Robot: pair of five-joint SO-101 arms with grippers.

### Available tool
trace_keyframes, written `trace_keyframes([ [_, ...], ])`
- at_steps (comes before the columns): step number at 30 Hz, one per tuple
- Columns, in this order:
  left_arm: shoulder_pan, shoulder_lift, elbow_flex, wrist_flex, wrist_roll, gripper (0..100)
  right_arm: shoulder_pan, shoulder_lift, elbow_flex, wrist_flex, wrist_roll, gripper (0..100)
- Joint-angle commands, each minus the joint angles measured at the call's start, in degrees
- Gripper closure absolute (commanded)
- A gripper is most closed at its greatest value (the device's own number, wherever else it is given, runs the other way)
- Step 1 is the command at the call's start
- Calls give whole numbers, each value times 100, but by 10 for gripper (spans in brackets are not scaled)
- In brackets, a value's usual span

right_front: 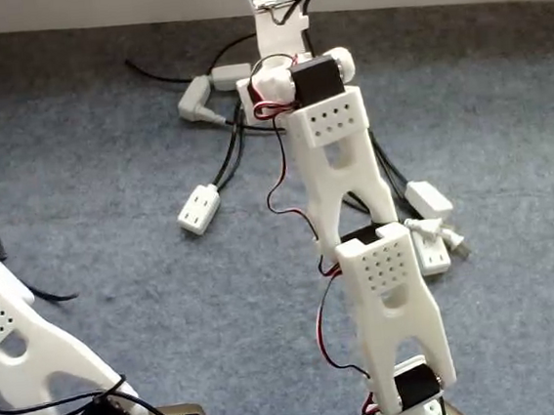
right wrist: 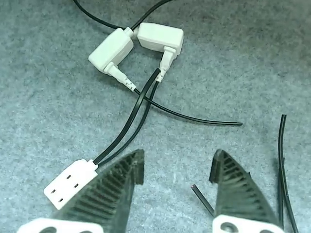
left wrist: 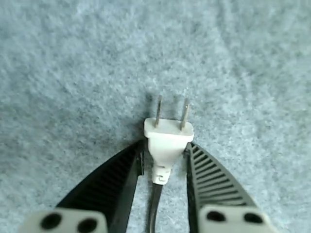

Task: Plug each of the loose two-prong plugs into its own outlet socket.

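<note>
My left gripper (left wrist: 165, 151) is partly open around a white two-prong plug (left wrist: 168, 138), its body loosely between both fingers with the prongs pointing away over the grey carpet. Its black cord runs back between the fingers. My right gripper (right wrist: 178, 162) stands open above the carpet with nothing between its fingers. A white outlet socket (right wrist: 68, 187) on twin black cords lies just beside one right fingertip (right wrist: 136, 165). Farther off, two white angled pieces (right wrist: 137, 42) lie joined end to end. In the high view the same socket (right_front: 199, 209) and the joined pair (right_front: 209, 89) lie left of the right arm (right_front: 336, 153).
A cluster of white sockets and a plug (right_front: 432, 227) lies to the right of the right arm. Loose black cord ends (right wrist: 282, 160) lie on the carpet near the right gripper. The left arm (right_front: 27, 359) stands at the lower left of the high view.
</note>
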Motion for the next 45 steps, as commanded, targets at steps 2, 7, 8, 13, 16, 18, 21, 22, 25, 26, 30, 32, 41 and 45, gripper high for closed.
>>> trace_keyframes([
  [2,-163,-22,-171,-141,-44,779,75,-391,-198,242,53,774],
  [7,-163,-13,-171,-141,-53,780,75,-391,-198,242,53,774],
  [8,-154,-4,-163,-141,-53,780,75,-391,-198,242,53,774],
  [13,-13,365,-207,-141,-334,809,75,-391,-198,242,53,774],
  [16,145,532,-207,-141,-712,895,75,-418,-198,242,53,774],
  [18,233,576,-215,-141,-879,938,75,-426,-198,242,53,774],
  [21,338,576,-215,-132,-1143,977,75,-426,-198,242,53,774],
  [22,347,567,-215,-123,-1187,987,75,-426,-198,242,53,774],
  [25,347,567,-488,-97,-1204,994,75,-426,-198,242,53,774],
  [26,347,567,-646,-97,-1204,994,75,-426,-198,242,53,774],
  [30,470,444,-1640,-35,-1213,994,75,-435,-224,242,53,774],
  [32,629,268,-2105,-35,-1257,994,75,-435,-251,242,53,774],
  [41,1877,-1578,-2149,-18,-2497,994,75,-444,-259,242,79,774],
  [45,2440,-2668,-1516,-9,-2593,994,75,-462,-259,242,88,774],
])
